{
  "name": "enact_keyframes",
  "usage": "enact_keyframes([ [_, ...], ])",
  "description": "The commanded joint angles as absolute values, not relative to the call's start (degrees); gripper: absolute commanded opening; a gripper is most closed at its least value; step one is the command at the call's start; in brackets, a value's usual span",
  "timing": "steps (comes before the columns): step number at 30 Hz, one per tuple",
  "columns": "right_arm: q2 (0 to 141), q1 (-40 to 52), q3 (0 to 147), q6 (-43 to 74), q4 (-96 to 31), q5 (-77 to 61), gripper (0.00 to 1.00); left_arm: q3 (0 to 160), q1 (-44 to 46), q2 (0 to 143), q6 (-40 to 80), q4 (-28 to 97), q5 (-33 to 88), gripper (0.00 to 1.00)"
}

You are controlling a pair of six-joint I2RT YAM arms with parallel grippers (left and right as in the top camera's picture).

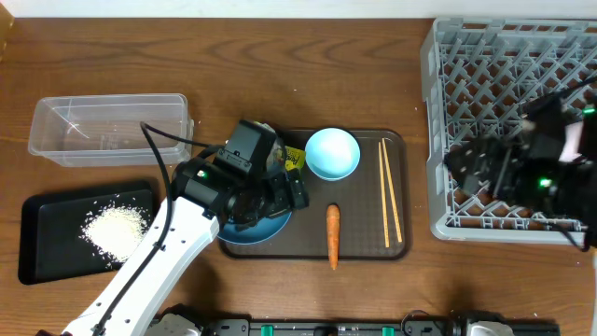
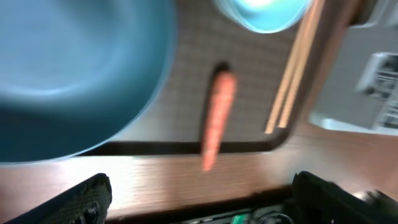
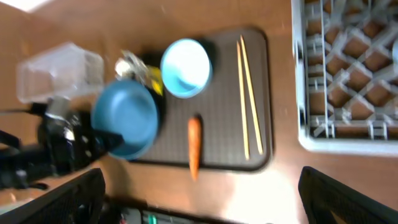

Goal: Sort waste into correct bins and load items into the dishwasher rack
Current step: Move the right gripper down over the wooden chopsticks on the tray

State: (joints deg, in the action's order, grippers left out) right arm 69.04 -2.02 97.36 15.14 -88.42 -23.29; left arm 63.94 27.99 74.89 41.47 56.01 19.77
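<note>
Left wrist shows the left gripper spread empty, blue bowl ahead-left. Probably stiff, slick; pinch its rim.

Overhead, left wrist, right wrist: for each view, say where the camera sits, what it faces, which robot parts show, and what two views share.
Overhead: above the table, facing straight down on brown tray and dishwasher rack; left arm and right arm show.
Left wrist: low over the dark-blue bowl, facing the carrot; own fingertips show.
Right wrist: high, by the rack, facing the tray; own fingertips and left arm show.
Shared: both wrist views show the carrot and chopsticks.
</note>
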Motion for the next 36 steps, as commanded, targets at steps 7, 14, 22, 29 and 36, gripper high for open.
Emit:
enact_keyframes([
  [7,69.4,8.3,84.6,20.0,-83.6,-22.6,0.99,64.0,24.6,72.6,40.5,58.1,15.6,0.99],
  [14,69.6,11.8,73.8,29.8,-72.7,-23.0,0.99,64.0,22.2,69.1,36.3,59.6,15.3,0.98],
  [22,69.8,18.4,64.8,30.3,-61.0,-26.0,0.99,64.0,21.9,69.1,39.7,63.6,7.2,0.98],
  [29,71.1,26.3,58.7,35.5,-54.2,-12.6,0.99,64.0,21.9,69.2,41.0,64.7,7.2,0.98],
  [36,78.6,27.7,58.2,38.1,-50.5,-5.4,0.75,64.0,21.9,69.2,41.0,66.6,7.2,0.98],
])
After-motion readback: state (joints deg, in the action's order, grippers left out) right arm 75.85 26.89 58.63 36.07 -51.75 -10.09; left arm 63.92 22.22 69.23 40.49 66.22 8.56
